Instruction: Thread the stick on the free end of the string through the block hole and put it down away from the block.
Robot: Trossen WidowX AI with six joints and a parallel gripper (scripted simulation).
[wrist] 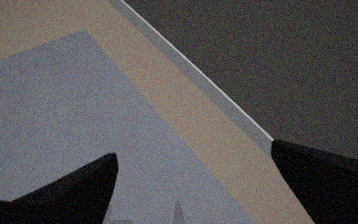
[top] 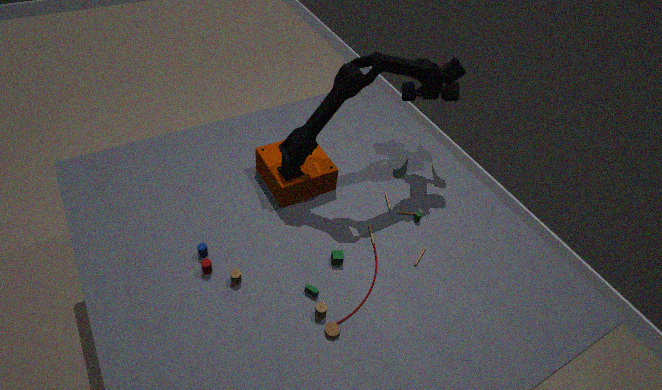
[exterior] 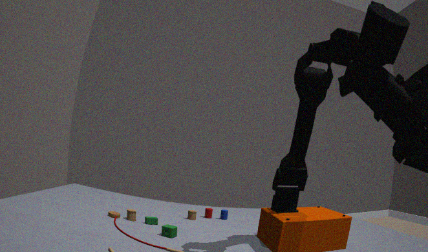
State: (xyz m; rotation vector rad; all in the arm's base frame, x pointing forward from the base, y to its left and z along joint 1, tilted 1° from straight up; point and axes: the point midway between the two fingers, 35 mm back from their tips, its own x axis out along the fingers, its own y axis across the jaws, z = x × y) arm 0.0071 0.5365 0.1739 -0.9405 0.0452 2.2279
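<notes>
A thin wooden stick lies on the mat at the end of a red string. The string curves to a round wooden button. A green block stands just left of the stick; I cannot make out its hole. My gripper is open and empty. It hangs high over the mat's far right edge, far from the stick. The wrist view shows only the mat and the table edge between the fingers.
Three loose sticks lie right of the string; a tiny green piece lies by one. A flatter green block, two tan cylinders, a red one and a blue one stand in front. The orange arm base sits behind.
</notes>
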